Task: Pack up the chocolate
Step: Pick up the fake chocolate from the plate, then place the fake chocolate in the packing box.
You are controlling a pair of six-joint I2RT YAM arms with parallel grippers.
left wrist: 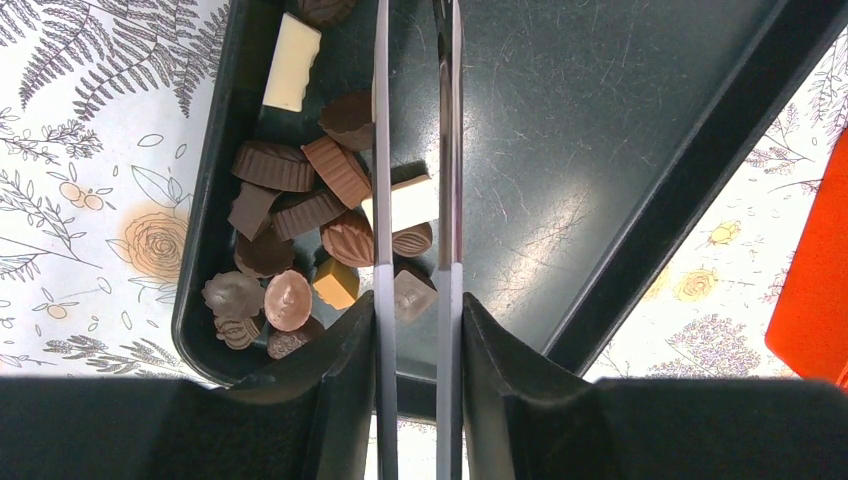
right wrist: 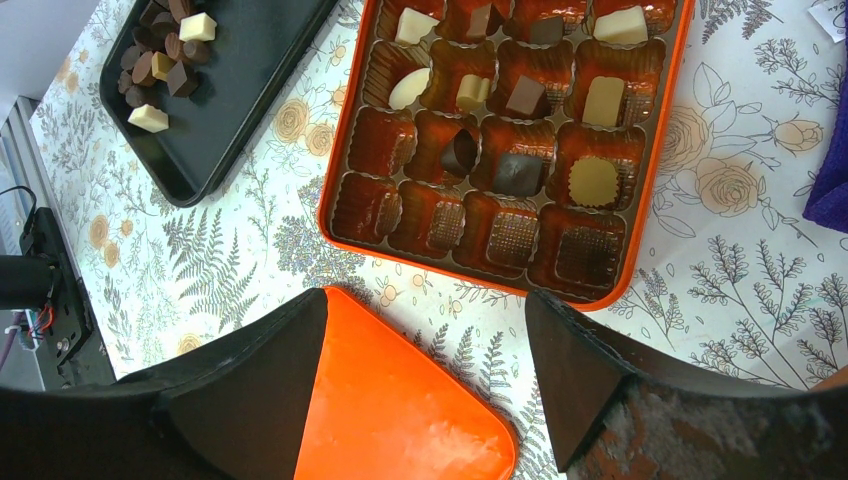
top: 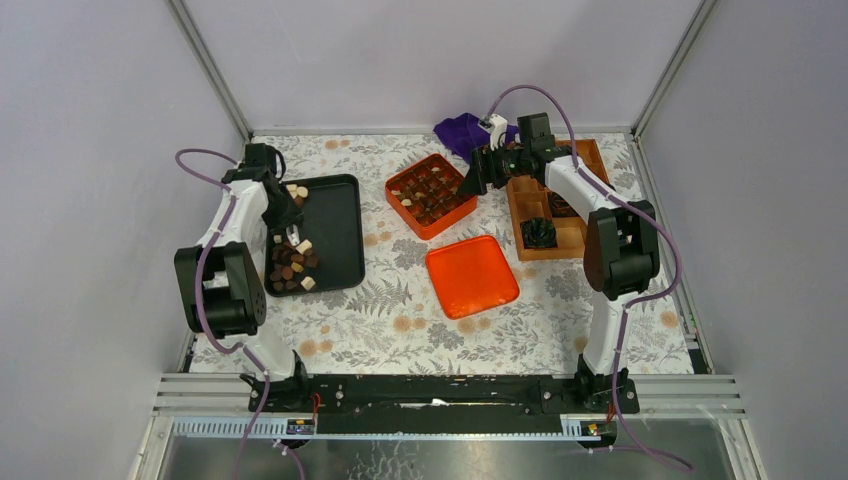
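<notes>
At the picking step, it seemed, left fingers [left wrist: 383, 150] straddled a cream-white chocolate block [left wrist: 408, 203] in the black tray [left wrist: 560, 120], grip unclear, needing a firm pinch next; right fingers [right wrist: 600, 380] gaped empty.

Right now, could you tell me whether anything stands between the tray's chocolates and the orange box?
Nothing visible lies between the chocolates on the black tray and the open orange box; its lid sits aside. The right gripper hangs near the box, though.

Top view high overhead, wrist views close, downward, sharing black tray [top: 338, 225]
</notes>
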